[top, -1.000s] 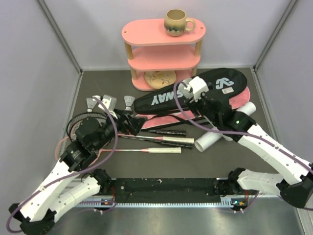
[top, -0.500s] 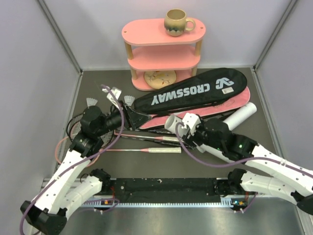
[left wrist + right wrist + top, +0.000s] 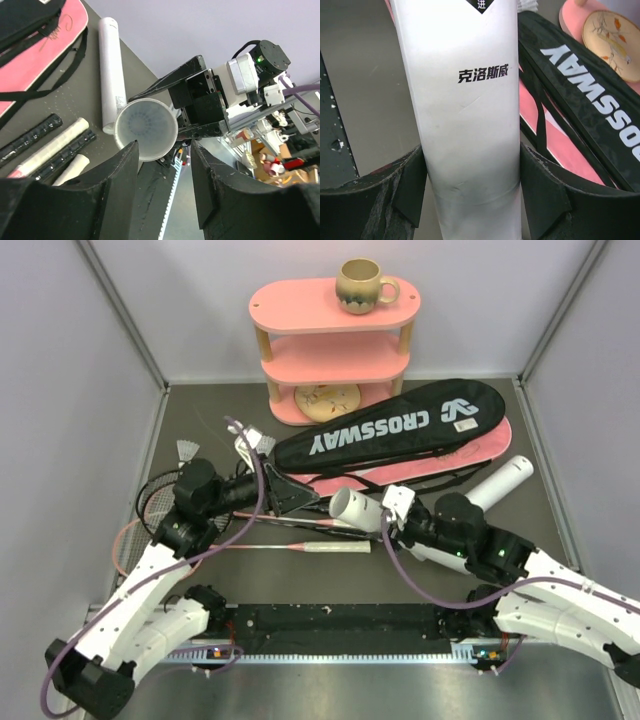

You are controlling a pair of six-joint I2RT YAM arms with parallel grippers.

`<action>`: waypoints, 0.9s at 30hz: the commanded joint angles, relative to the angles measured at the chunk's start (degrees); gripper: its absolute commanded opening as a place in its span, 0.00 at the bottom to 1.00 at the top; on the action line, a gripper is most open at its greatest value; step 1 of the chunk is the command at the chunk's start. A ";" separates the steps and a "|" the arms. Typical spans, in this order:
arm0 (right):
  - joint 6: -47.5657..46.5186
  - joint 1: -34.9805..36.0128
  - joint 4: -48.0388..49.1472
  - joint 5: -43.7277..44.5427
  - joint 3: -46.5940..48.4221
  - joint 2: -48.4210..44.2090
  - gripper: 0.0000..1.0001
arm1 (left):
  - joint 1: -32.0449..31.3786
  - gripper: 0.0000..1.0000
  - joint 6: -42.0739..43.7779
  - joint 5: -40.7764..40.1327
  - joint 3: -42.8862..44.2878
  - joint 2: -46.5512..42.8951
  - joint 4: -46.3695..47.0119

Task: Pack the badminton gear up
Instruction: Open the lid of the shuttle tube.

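Observation:
My right gripper (image 3: 386, 522) is shut on a white tube (image 3: 356, 509) and holds it above the table, its open mouth facing left. In the right wrist view the tube (image 3: 465, 100) fills the gap between the right gripper (image 3: 472, 195) fingers. My left gripper (image 3: 303, 496) is open and empty, pointing at that mouth; its own view shows the tube's mouth (image 3: 146, 129) just beyond the left gripper (image 3: 162, 167). A second tube (image 3: 506, 480) lies at the right. The black CROSSWAY bag (image 3: 400, 428) lies on a pink bag (image 3: 480, 453). Racket handles (image 3: 335, 548) lie in front.
A pink three-tier shelf (image 3: 335, 370) with a beige mug (image 3: 360, 285) stands at the back. White shuttlecocks (image 3: 188, 448) lie at the back left, beside the racket heads (image 3: 150, 502). Grey walls enclose the table's sides.
My right gripper has left the black bag, taken up a tube and brought it to the middle. My left gripper has swung right toward the tube's mouth.

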 commanded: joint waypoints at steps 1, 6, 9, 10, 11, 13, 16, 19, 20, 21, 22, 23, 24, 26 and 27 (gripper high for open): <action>0.36 0.63 7.65 -4.39 -1.28 -4.24 0.30 | -0.09 0.50 1.85 -4.91 -2.72 -6.62 4.07; 1.59 0.72 18.63 -12.13 -5.41 -9.52 0.30 | 0.00 0.52 2.90 -8.08 -6.24 -10.94 4.78; 2.64 0.81 21.98 -14.24 -5.07 -10.58 0.30 | 0.00 0.55 3.87 -8.61 -6.86 -12.43 4.51; 2.73 0.81 22.25 -14.42 -4.45 -10.32 0.30 | 0.00 0.56 4.13 -8.52 -6.77 -12.79 4.08; 2.56 0.81 22.25 -14.85 -4.19 -10.23 0.30 | 0.00 0.56 4.31 -8.43 -6.86 -12.88 4.07; 2.30 0.81 22.51 -15.64 -4.10 -9.79 0.30 | 0.00 0.59 4.05 -8.00 -6.77 -12.97 4.16; 1.33 0.81 21.81 -16.61 -4.10 -9.09 0.29 | 0.00 0.69 2.47 -3.79 -6.15 -11.91 6.79; 0.10 0.98 21.03 -16.62 -4.10 -8.65 0.29 | -0.09 0.83 0.88 1.65 -4.93 -9.89 8.82; -0.51 1.07 20.85 -16.70 -4.10 -8.73 0.29 | -0.09 0.85 0.62 3.24 -4.23 -9.37 8.82; -0.69 1.07 20.67 -16.62 -4.18 -8.73 0.29 | -0.09 0.86 0.27 4.48 -3.96 -8.58 8.99; -0.78 0.98 20.41 -16.27 -4.18 -8.82 0.28 | -0.09 0.86 0.27 6.58 -3.87 -8.05 8.99; -0.96 1.07 20.32 -16.26 -4.18 -8.91 0.28 | -0.09 0.85 0.44 7.21 -3.61 -7.52 8.82; -1.04 1.07 20.32 -16.44 -4.27 -9.08 0.28 | -0.09 0.82 0.88 7.56 -3.43 -7.08 8.12; -1.22 1.16 20.41 -16.44 -4.36 -9.35 0.28 | -0.17 0.75 0.97 7.74 -3.95 -7.16 8.46; -1.40 1.16 20.23 -16.53 -4.45 -9.52 0.28 | -0.18 0.73 0.45 7.65 -4.22 -7.42 9.42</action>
